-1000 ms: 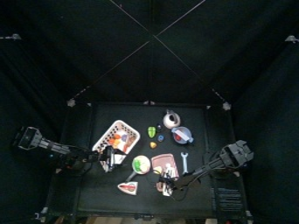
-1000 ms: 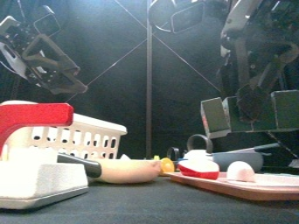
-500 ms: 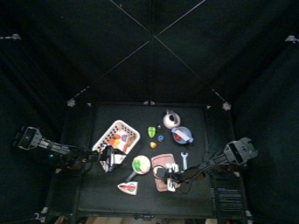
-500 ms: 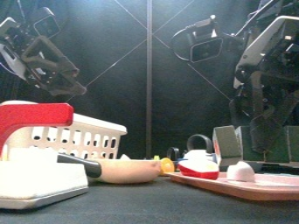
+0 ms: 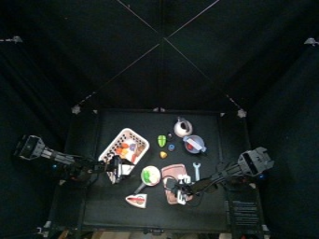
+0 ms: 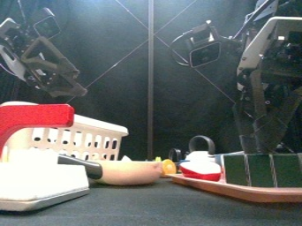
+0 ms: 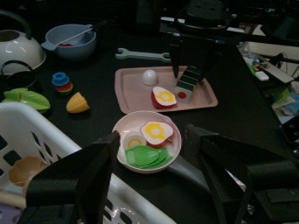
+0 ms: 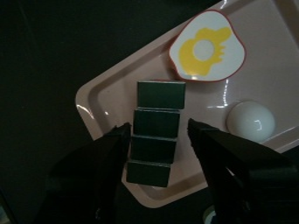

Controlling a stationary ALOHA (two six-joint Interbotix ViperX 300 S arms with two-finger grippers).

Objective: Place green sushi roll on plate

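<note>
- The green sushi roll [image 8: 156, 132], a dark strip of four square, matte segments, lies flat on the pink tray [image 8: 117, 91] near the table's front edge, not in the frying pan.
- The right gripper [image 8: 163, 144] hangs over the roll, its jaws spread to either side and not pinching it.
- On the same glossy, round-cornered tray: a fried egg [image 8: 207, 48] and a white boiled egg [image 8: 249, 116], smooth and rounded.
- The round pink frying pan sits just beside the tray and holds a fried egg and a green leaf.
- The left gripper [image 7: 149, 160] rests over the white slatted basket [image 7: 35, 144], jaws apart and empty.
- In the front view the roll shows plainly below the right gripper's black jaws.
</note>
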